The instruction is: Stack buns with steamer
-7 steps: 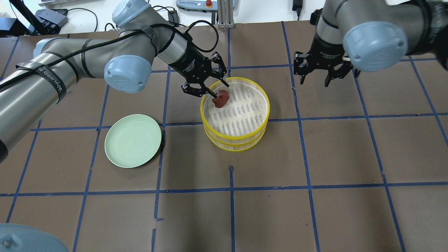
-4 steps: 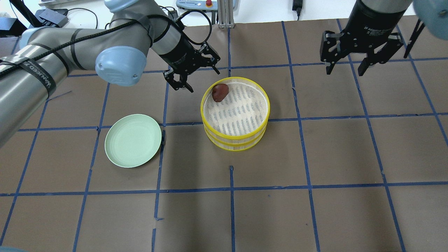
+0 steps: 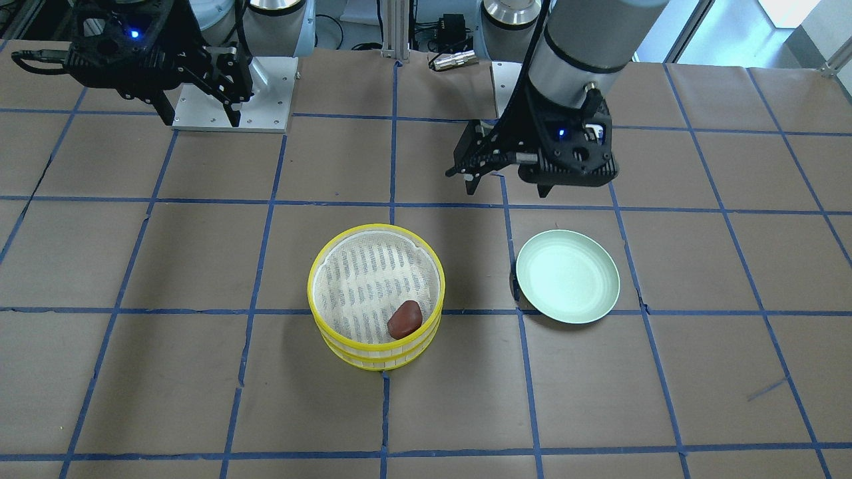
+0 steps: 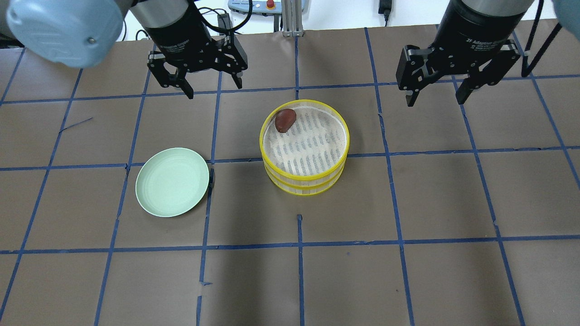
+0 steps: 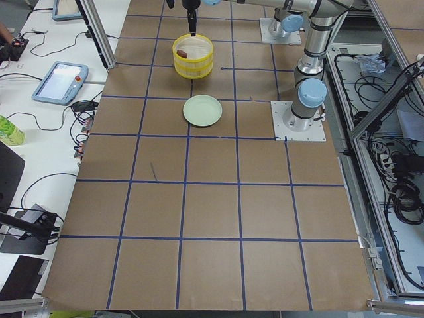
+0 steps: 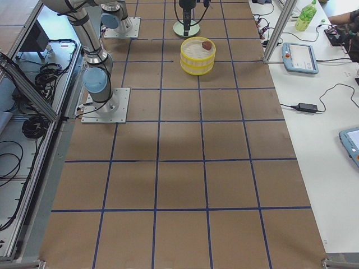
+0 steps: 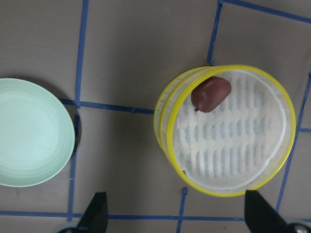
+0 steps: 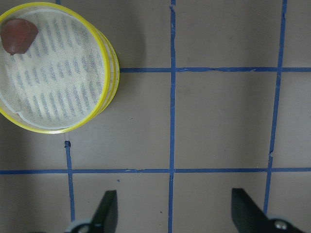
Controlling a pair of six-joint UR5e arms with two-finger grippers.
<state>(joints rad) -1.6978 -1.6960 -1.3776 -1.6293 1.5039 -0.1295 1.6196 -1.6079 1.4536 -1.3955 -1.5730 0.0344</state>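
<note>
The steamer (image 4: 312,147) stands mid-table as two yellow-rimmed baskets stacked one on the other. The dark reddish-brown bun (image 4: 285,120) lies in the top basket at its far left edge. The white bun is out of view. My left gripper (image 4: 213,90) hangs open and empty above the table, behind and left of the steamer. My right gripper (image 4: 435,102) hangs open and empty behind and right of it. The left wrist view shows the bun (image 7: 210,93) in the steamer (image 7: 233,145). The right wrist view shows the steamer (image 8: 53,77) at the upper left.
An empty pale green plate (image 4: 172,182) lies left of the steamer; it also shows in the front-facing view (image 3: 568,276). Brown paper with blue tape lines covers the table. Cables and a control box lie beyond the far edge.
My left gripper has let go of the dark bun in the top basket and pulled away, up and to the left. My right gripper has shifted right and higher.
</note>
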